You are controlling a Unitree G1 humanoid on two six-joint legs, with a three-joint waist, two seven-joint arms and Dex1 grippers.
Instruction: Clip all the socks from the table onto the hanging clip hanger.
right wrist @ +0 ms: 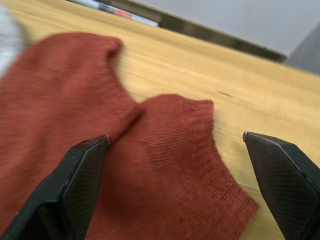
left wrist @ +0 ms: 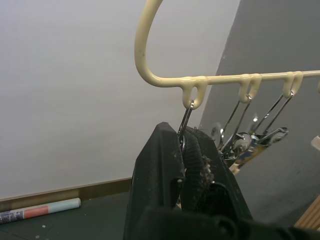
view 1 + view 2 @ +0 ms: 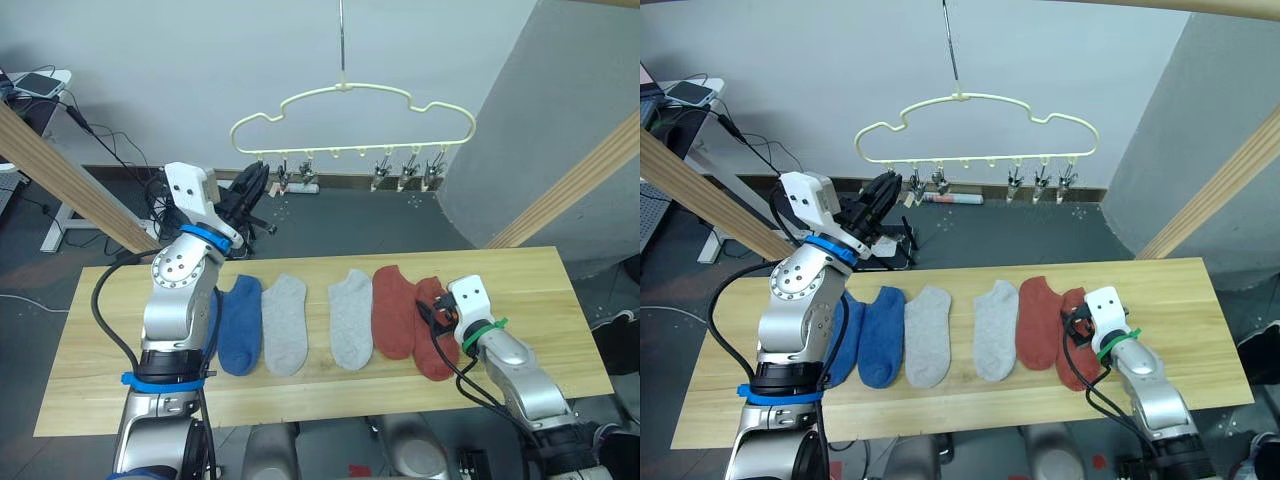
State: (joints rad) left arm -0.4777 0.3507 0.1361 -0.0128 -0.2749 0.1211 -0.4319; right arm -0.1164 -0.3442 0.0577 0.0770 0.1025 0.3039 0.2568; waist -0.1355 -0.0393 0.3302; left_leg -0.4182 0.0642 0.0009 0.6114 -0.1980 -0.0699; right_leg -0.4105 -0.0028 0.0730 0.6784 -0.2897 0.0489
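The pale yellow clip hanger (image 3: 350,92) hangs from a metal hook above the far side of the table (image 3: 530,270). My left gripper (image 2: 182,137) is raised to the hanger's leftmost clip (image 2: 186,117) and is shut on it. Several socks lie in a row on the table: a blue sock (image 3: 240,325), another blue one (image 3: 845,340) partly hidden behind my left arm, two grey socks (image 3: 285,325) (image 3: 351,318) and two red socks (image 3: 393,310) (image 1: 170,165). My right gripper (image 1: 180,185) is open low over the rightmost red sock, its fingers either side of the cuff.
Thick wooden beams slant at the left (image 3: 60,170) and right (image 3: 570,190). A grey panel (image 3: 560,100) stands behind the right beam. Cables and black gear (image 3: 150,200) lie on the floor beyond the table. The other metal clips (image 3: 400,170) hang empty.
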